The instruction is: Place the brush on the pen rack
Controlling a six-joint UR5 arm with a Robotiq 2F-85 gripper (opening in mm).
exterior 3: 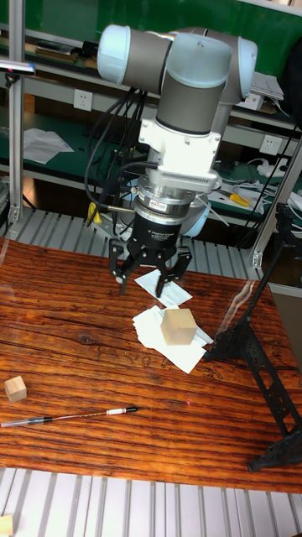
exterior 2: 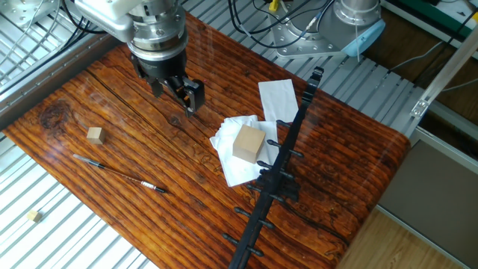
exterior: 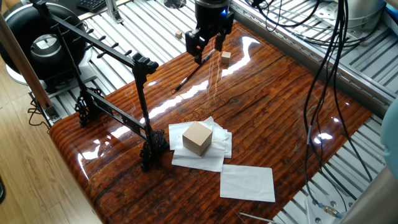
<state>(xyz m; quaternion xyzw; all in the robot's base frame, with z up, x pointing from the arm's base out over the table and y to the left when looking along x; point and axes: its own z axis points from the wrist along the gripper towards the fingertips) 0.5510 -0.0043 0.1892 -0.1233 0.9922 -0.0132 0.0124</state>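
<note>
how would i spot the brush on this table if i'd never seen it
Start at the glossy wooden table and go to the side away from the black pen rack. Near that edge, beside a small tan cube, lies the brush, flat on the wood. It is the only long, very thin dark stick there.

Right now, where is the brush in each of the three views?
One fixed view: the brush lies top centre, below the pincer.
The other fixed view: lower left.
Tall fixed view: bottom left.
Shared landmark: the small wooden cube beside it.
</note>
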